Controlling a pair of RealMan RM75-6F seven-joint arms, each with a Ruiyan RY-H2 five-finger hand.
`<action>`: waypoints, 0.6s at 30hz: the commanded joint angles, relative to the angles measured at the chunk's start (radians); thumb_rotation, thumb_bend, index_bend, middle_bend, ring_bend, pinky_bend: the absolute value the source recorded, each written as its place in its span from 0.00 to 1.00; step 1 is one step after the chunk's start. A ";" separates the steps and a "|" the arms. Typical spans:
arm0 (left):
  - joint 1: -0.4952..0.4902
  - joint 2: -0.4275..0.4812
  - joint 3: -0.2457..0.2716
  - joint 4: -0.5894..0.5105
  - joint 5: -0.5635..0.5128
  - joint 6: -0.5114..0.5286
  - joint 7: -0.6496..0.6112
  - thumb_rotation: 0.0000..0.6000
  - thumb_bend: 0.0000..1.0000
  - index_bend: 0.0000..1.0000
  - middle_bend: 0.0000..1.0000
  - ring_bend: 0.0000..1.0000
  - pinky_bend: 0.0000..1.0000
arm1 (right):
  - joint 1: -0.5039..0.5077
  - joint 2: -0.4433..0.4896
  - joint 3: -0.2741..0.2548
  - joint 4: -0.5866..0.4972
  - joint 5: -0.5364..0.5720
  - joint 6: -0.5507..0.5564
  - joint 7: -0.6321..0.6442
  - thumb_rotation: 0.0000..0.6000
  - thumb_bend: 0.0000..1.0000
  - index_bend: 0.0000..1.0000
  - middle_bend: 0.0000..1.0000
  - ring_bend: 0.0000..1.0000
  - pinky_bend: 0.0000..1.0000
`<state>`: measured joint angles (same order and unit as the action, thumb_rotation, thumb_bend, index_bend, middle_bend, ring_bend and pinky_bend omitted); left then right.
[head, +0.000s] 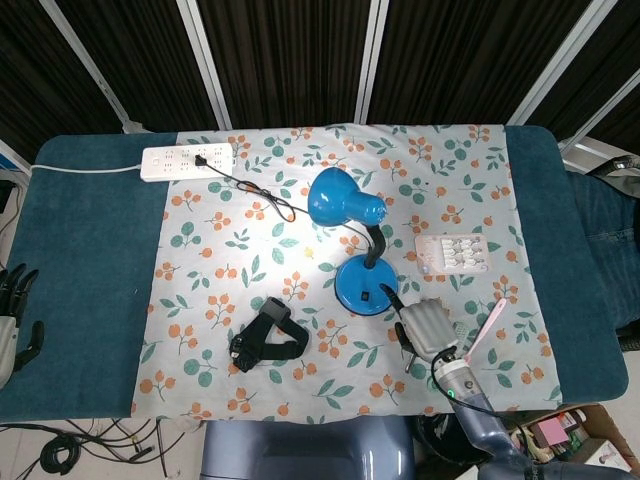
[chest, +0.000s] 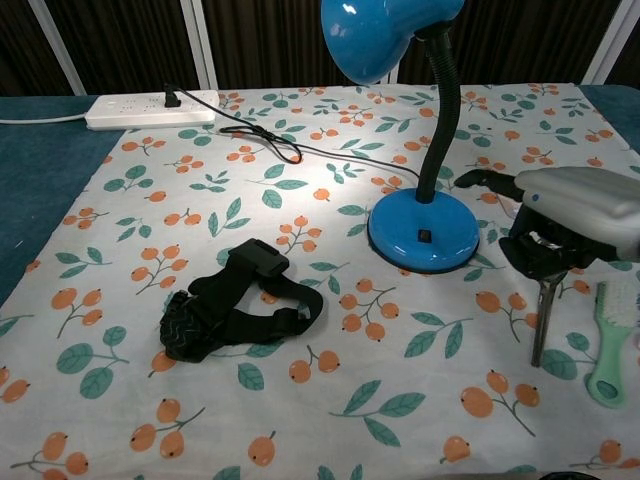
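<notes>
Desk lamp (head: 358, 245) stands mid-tabletop (head: 90, 260), our landmark. Behind it to the left lies the power strip (head: 188, 161); in front to the left, the headband strap (head: 266, 338). Right of the lamp sits the pill pack (head: 452, 253). Right hand (head: 427, 329) hovers just right of the lamp's base, over the spoon (chest: 541, 320); the brush (chest: 610, 345) lies further right.

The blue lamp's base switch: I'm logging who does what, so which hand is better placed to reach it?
Probably the right hand: it hovers over the spoon just beside the lamp base. The left hand sits off the cloth at the table's left edge.
</notes>
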<state>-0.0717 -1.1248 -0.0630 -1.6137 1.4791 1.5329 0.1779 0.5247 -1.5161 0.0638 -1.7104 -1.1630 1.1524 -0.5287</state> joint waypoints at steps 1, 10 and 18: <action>0.000 0.000 0.000 0.001 0.000 0.000 0.000 1.00 0.52 0.05 0.02 0.00 0.00 | 0.019 -0.033 0.002 0.021 0.010 -0.024 -0.017 1.00 0.58 0.07 0.87 0.94 0.88; -0.001 0.001 -0.001 0.001 0.000 -0.001 -0.008 1.00 0.52 0.05 0.02 0.00 0.00 | 0.046 -0.078 0.024 0.063 0.045 -0.057 -0.038 1.00 0.58 0.09 0.88 0.95 0.89; -0.001 0.002 -0.001 -0.001 0.000 -0.002 -0.007 1.00 0.52 0.05 0.02 0.00 0.00 | 0.048 -0.082 0.014 0.073 0.080 -0.072 -0.062 1.00 0.58 0.10 0.88 0.95 0.89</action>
<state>-0.0730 -1.1233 -0.0637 -1.6151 1.4788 1.5313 0.1709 0.5728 -1.5978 0.0784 -1.6381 -1.0848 1.0816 -0.5892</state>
